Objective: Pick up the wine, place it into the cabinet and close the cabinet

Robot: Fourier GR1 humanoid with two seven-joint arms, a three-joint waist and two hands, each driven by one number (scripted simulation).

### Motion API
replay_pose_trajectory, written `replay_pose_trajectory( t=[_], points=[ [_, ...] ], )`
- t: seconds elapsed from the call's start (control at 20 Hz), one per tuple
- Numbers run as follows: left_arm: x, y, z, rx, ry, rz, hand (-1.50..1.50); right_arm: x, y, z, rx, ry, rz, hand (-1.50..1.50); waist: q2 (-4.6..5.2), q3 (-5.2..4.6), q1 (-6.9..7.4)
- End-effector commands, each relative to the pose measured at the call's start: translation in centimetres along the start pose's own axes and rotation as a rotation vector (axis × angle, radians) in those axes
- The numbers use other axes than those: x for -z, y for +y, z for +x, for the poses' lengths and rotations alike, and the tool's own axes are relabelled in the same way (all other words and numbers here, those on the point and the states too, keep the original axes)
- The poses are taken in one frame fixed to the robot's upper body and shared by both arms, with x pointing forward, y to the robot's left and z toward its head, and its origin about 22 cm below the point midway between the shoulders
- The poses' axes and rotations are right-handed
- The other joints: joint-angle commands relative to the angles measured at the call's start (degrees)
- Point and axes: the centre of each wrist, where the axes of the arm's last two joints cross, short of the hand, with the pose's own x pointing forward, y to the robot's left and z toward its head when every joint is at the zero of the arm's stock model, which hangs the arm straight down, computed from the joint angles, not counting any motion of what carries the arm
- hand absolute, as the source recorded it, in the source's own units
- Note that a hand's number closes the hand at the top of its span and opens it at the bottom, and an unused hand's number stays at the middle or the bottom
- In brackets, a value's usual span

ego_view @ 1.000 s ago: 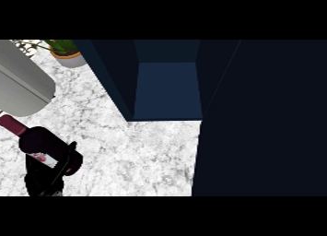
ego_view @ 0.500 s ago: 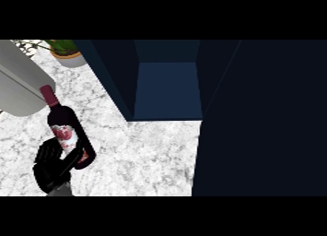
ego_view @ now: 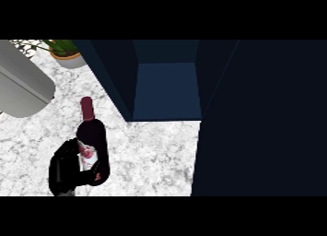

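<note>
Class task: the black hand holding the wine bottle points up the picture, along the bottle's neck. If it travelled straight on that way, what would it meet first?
Probably the potted plant at the counter's back. The left hand and wine bottle aim up past the cabinet opening's left side. Depth is unclear.

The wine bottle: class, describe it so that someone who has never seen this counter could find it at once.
Start at the open dark blue cabinet on the marble counter. Look left and lower, where a black robot hand curls round the wine bottle. It is the only dark bottle, with a red-capped neck pointing up the view, unlike the grey cylinder and potted plant beyond.
</note>
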Motion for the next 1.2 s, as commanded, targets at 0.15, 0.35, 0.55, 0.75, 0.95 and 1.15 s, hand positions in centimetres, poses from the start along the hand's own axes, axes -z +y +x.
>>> replay_pose_trajectory(
  t=[0.15,0.35,0.55,0.75,0.95,1.15],
  points=[
    [1.0,-1.8,2.7,-0.074,-0.047,-0.234,1.5,-2.9,-0.1,4.4,0.032,-0.072,0.012,-1.5,0.11,0.05,0.74],
    [0.2,-4.8,4.1,-0.068,-0.06,-0.278,1.5,-3.4,0.0,4.1,0.033,-0.046,0.024,-1.5,0.08,0.11,0.65],
    [0.8,-8.4,7.3,-0.08,-0.051,-0.311,1.5,-2.0,0.0,2.6,0.03,-0.068,-0.001,-1.5,0.15,0.12,1.04],
    [-0.2,-12.7,8.5,-0.072,-0.067,-0.331,1.5,-2.6,-0.2,3.5,0.04,-0.05,0.023,-1.5,0.12,0.09,0.81],
    [0.5,-14.8,10.4,-0.053,-0.073,-0.34,1.5,-3.7,-1.0,3.8,0.028,-0.036,-0.006,-1.5,0.17,0.12,0.36],
    [1.9,-18.0,11.1,-0.07,-0.024,-0.344,1.5,-3.0,-0.4,3.2,0.029,-0.051,0.013,-1.5,0.33,0.06,0.38]
  ],
)
